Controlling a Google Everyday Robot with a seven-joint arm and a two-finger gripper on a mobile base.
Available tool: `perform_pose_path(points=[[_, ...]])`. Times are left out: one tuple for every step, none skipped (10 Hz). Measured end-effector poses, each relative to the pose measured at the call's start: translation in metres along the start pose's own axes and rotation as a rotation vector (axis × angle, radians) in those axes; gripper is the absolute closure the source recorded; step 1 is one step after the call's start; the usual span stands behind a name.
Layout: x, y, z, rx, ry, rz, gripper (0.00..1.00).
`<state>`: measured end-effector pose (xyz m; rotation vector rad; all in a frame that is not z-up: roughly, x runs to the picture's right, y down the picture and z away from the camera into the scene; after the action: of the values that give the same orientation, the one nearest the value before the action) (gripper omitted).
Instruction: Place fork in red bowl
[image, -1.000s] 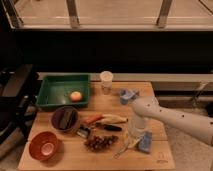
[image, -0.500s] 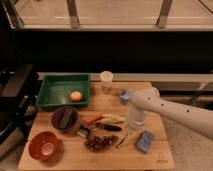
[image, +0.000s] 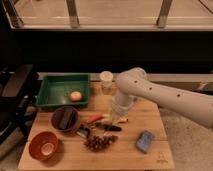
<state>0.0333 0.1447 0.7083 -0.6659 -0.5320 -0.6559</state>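
- End effector (image: 120, 116) is positioned high over the middle of the worktop (image: 122, 159), just right of the orange-handled tool (image: 93, 119) and above the black-handled knife (image: 107, 126).
- Its open/closed state cannot be told; the wrist is turned away and the tip is masked by the pale arm.
- Change noted: the arm is swung leftward from the right part of the worktop, where it was a second ago beside the blue object (image: 145, 140).
- The slim grey item seen there earlier, near the front edge, is no longer found; that patch is now bare wood.
- The fork cannot be picked out separately now. It is judged to be carried under the end effector, but that is not confirmed.
- The red bowl (image: 44, 146) is seen at the front-left corner, empty, well apart from the end effector.
- The brown bowl (image: 65, 119) with a dark block is located between the two, so it has to be passed over or skirted.
- The dark cluster (image: 99, 142), green tray (image: 62, 78) and cup (image: 106, 77) are seen in the same places as before.
- Task is read as mid-transfer: further leftward and forward travel is needed before release.
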Motion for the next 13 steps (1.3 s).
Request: perform_pose_path(points=[[-0.019,-0.022,0.0,0.006,-0.023,-0.06,1.0],[-0.031,-0.033,0.001,0.001,-0.039,-0.095,1.0],[-0.03,-0.031,0.001,-0.004,-0.039,-0.095,1.0],[-0.03,-0.03,0.001,-0.004,-0.04,-0.092,1.0],[-0.03,-0.031,0.001,-0.004,-0.04,-0.095,1.0],[-0.031,-0.031,0.001,-0.004,-0.039,-0.096,1.0],[-0.029,-0.031,0.001,-0.004,-0.037,-0.095,1.0],[-0.028,-0.03,0.001,-0.004,-0.031,-0.098,1.0],[-0.03,-0.038,-0.003,0.008,-0.006,-0.12,1.0],[-0.034,-0.045,-0.008,0.018,0.003,-0.144,1.0],[-0.047,-0.061,-0.017,0.035,0.01,-0.191,1.0],[-0.061,-0.077,-0.019,0.047,0.009,-0.235,1.0],[-0.077,-0.095,-0.018,0.058,0.003,-0.276,1.0]])
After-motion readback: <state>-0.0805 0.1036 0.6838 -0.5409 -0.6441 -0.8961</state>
